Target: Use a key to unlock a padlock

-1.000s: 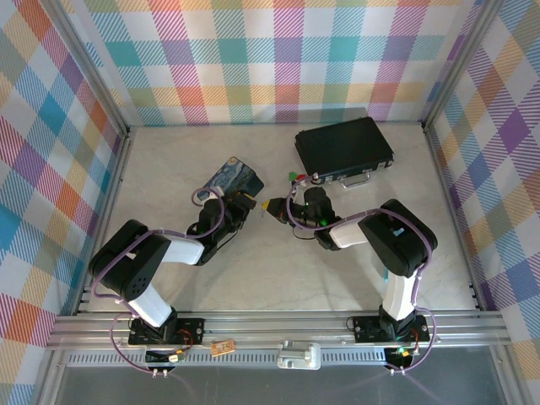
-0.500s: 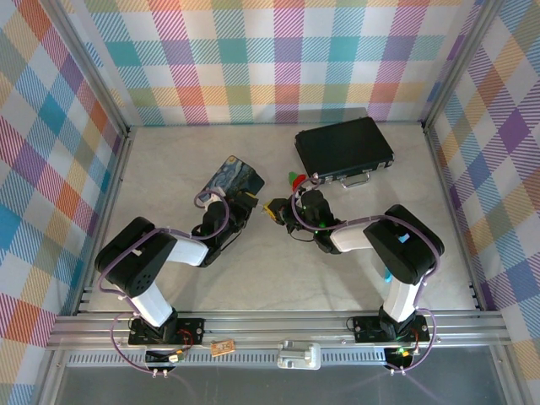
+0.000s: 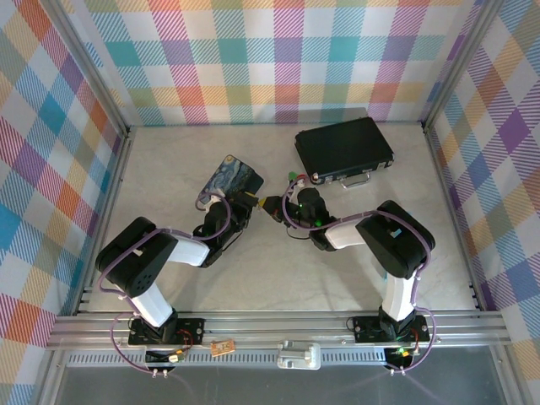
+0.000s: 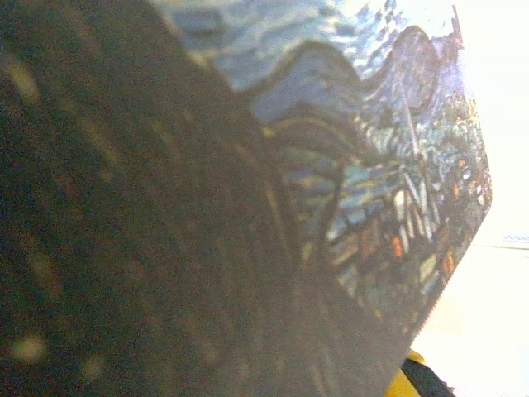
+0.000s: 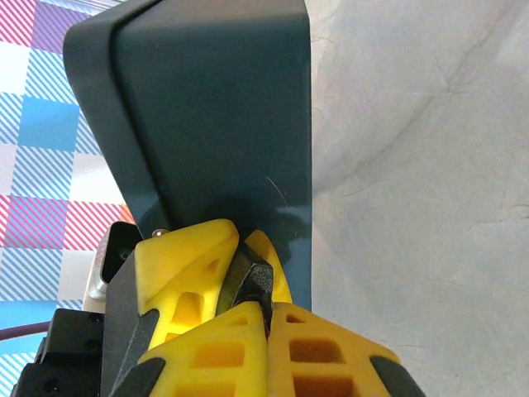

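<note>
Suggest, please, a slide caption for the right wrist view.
Right tool, yellow fingers shut on a thin piece, probably the key, close against a dark slate-blue panel.

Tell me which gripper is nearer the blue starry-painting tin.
Left. The left gripper sits right at the near edge of the tin. The right gripper, shut on the key, is farther right, beyond the left one.

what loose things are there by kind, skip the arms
painted tin: 1
black case: 1
red-and-green piece: 1
small dark piece pinched in the left gripper: 1
thin key in the right gripper: 1
total: 5
</note>
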{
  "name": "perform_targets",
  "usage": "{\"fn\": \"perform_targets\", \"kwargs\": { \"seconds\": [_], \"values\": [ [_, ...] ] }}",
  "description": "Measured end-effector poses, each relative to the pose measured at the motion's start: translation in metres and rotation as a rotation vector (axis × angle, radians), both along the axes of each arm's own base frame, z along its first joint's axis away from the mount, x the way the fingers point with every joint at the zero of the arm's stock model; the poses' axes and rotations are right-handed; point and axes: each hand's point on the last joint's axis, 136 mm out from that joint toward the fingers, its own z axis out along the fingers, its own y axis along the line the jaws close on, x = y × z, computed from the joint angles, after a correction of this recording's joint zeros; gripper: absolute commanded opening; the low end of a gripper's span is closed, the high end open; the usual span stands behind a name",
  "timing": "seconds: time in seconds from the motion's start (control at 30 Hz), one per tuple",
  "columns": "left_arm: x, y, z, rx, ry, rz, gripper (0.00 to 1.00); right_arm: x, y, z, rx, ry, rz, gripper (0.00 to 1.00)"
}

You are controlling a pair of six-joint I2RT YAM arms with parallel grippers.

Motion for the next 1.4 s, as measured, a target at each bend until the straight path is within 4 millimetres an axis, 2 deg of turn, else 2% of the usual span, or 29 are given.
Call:
{"fn": "perform_targets", "kwargs": {
  "seconds": [0.2, 0.47, 0.63, 0.97, 1.23, 1.4],
  "values": [
    [0.001, 0.001, 0.000, 0.042, -0.026, -0.007, 0.00, 0.000, 0.000, -0.002, 0.091, 0.171, -0.036, 0.00],
    [-0.004, -0.010, 0.004, 0.145, -0.131, -0.136, 0.00, -0.009, -0.009, -0.003, 0.300, 0.651, -0.014, 0.00],
    [-0.007, -0.014, 0.012, 0.202, -0.220, -0.210, 0.00, -0.015, -0.010, 0.002, 0.372, 0.823, 0.007, 0.00],
    [-0.007, -0.006, 0.025, 0.233, -0.352, -0.188, 0.00, -0.013, -0.006, 0.014, 0.447, 0.812, 0.011, 0.00],
    [-0.002, -0.002, 0.001, 0.260, -0.309, -0.160, 0.00, -0.007, -0.003, -0.012, 0.448, 0.815, -0.010, 0.00],
    [-0.006, -0.002, -0.012, 0.296, -0.255, -0.179, 0.00, -0.011, -0.005, -0.027, 0.439, 0.828, -0.020, 0.00]
  ]
}}
